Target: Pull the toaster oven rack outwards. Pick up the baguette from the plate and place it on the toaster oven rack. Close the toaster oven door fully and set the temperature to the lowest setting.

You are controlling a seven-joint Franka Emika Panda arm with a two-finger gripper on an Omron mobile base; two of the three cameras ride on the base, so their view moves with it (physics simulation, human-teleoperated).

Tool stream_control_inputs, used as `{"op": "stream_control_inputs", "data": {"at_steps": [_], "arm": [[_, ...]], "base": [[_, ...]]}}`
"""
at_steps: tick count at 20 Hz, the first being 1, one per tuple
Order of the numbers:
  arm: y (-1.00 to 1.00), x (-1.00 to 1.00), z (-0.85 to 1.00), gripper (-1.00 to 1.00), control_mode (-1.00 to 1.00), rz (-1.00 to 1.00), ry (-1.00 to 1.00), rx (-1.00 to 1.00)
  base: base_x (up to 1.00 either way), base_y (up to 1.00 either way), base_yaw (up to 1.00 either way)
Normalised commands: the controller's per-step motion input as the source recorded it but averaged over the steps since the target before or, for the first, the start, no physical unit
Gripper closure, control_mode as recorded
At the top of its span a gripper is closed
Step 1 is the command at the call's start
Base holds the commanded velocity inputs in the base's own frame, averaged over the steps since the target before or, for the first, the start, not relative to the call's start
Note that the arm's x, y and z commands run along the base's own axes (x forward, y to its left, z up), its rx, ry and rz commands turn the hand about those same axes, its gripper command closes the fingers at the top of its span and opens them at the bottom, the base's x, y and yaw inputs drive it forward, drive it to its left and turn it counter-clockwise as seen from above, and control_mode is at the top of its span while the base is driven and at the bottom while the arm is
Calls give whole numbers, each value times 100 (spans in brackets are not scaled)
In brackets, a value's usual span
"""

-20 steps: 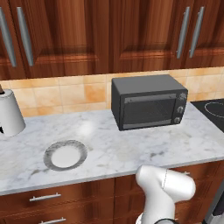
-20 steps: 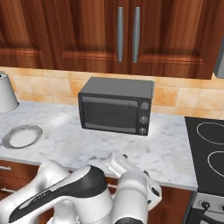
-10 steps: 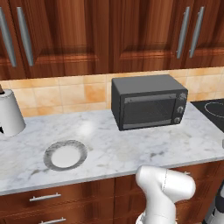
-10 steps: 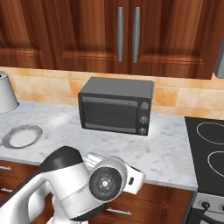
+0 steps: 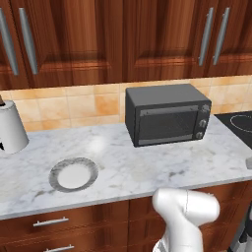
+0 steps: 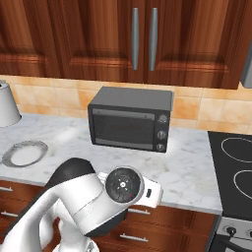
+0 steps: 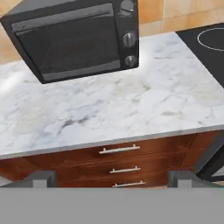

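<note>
Wide open at the gripper (image 7: 113,178), with nothing between the two finger tips and nothing touched. Hanging off the front edge of the marble counter (image 7: 131,100), above the wooden drawers (image 7: 118,151), well apart from every thing of the task. Farther out, standing at the back of the counter against the tiled wall: the toaster oven (image 7: 74,39), with the toaster oven door (image 7: 68,43) shut upright and three round knobs (image 7: 129,38) in a column on its right side. Impossible to make out the toaster oven rack through the dark window; probably inside, behind the door. Far to the left on the same counter: the plate (image 5: 74,175), lying flat, its centre looking bare white, near a white canister (image 5: 10,128). To the right of the oven: a black stove top (image 7: 210,39). About handling: expect a stiff, hinged door that swings down around its lower edge, so take hold at the thin bar along the upper edge (image 7: 61,17), near its middle, and pull out and down in an arc, not straight. Expect a light, rigid wire rack that slides; grip its front edge in the middle to avoid jamming it sideways. Expect small, smooth knobs, possibly slippery, needing a centred pinch.
</note>
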Motion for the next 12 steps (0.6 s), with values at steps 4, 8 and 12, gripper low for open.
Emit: {"op": "stream_control_inputs", "data": {"at_steps": [4,8,12], "arm": [[2,14,0,-100,-100,8,48,-14],[0,8,0,-100,-100,0,28,-1],[-6,0,-4,-100,-100,0,0,8]], "base": [[0,0,0],[0,0,0],[0,0,0]]}}
